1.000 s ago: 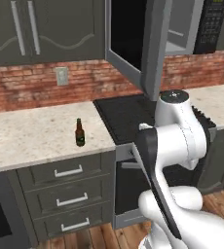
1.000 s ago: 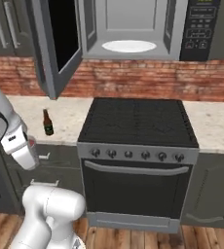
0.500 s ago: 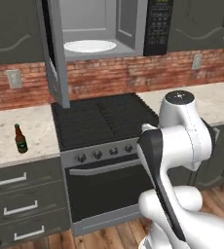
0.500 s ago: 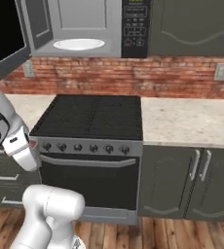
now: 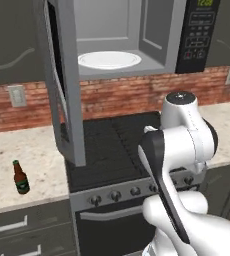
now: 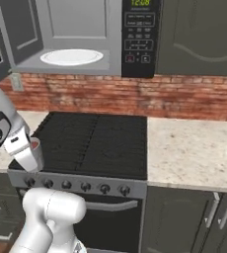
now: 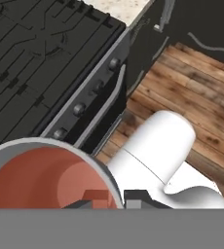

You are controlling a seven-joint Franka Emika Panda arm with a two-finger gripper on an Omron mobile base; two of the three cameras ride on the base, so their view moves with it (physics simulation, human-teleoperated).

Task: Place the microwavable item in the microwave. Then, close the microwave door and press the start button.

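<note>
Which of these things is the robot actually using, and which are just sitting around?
In use: cup held in the claw; microwave; its open door.

Sitting around: bottle; stove; counter.

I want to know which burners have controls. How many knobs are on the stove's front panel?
6, in a row along the stove front: knobs at and.
</note>
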